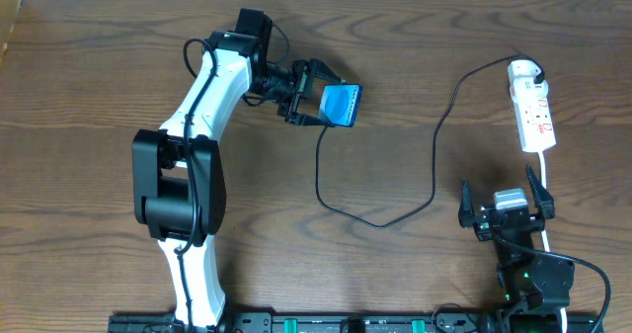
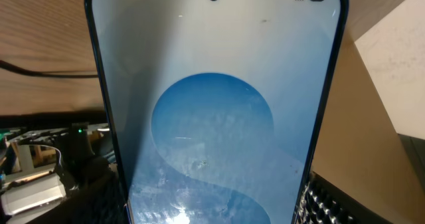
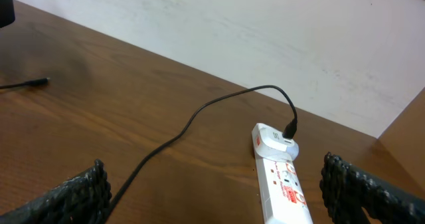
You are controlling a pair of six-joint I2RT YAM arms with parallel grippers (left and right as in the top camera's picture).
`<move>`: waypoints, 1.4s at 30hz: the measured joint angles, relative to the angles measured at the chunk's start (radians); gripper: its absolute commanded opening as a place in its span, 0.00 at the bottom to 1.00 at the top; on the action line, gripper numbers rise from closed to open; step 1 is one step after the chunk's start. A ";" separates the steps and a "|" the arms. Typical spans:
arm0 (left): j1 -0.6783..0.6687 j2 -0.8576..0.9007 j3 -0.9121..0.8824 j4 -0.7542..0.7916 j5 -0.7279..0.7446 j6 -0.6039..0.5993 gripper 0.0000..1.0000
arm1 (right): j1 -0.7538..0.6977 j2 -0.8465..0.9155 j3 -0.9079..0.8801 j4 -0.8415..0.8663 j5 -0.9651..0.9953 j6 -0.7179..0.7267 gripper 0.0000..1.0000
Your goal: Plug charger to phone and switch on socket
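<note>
The left gripper [image 1: 321,103] is clamped across the phone [image 1: 344,104], one ribbed finger [image 2: 327,199] on each long edge. In the left wrist view the lit blue screen fills the frame between them. In the overhead view the phone seems tilted and raised off the wooden table [image 1: 89,46], though its height cannot be told.

At about 7 o'clock from the phone, just beside it, lies the connector tip [image 1: 323,132] of the charger [image 1: 434,145]. The right wrist view shows this tip [image 3: 41,82] lying bare on the wood, so it is not in the phone. From there the black cable drops toward 6 o'clock, loops across the table and climbs toward 2 o'clock to its white plug [image 1: 524,73], which sits in the far end of the socket [image 1: 536,116].

The right gripper [image 1: 500,193] hangs with its jaws spread wide and nothing between them. The socket lies at about 12 to 1 o'clock from it, near but apart.

As a judgement, only the mains end is done. The tip has to be picked up and pushed into the phone's port, which no view shows. Then the socket's switch must be pressed. Red marks show on the strip's face, but whether the switch is on cannot be told.
</note>
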 measured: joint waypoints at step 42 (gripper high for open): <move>0.000 0.000 0.000 0.000 0.013 -0.046 0.64 | 0.000 0.000 0.000 0.000 0.000 0.000 0.99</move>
